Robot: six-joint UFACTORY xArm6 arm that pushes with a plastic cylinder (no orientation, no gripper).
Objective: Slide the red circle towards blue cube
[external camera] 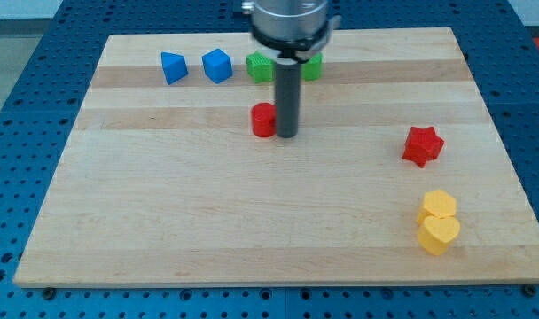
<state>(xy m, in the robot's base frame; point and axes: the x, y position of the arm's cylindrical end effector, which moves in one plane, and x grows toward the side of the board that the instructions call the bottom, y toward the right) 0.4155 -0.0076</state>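
Observation:
The red circle [263, 120] lies on the wooden board a little above the middle. The blue cube [216, 66] stands near the view's top, up and to the left of the red circle. My tip [287, 136] is down on the board, touching the red circle's right side. The rod rises from there to the arm's end at the view's top and partly hides the blocks behind it.
A blue triangular block [173, 67] lies left of the blue cube. Two green blocks [259, 66] [312, 66] sit at the top, partly behind the rod. A red star [422, 145] lies at the right. Two yellow blocks [439, 204] [439, 234] lie at the lower right.

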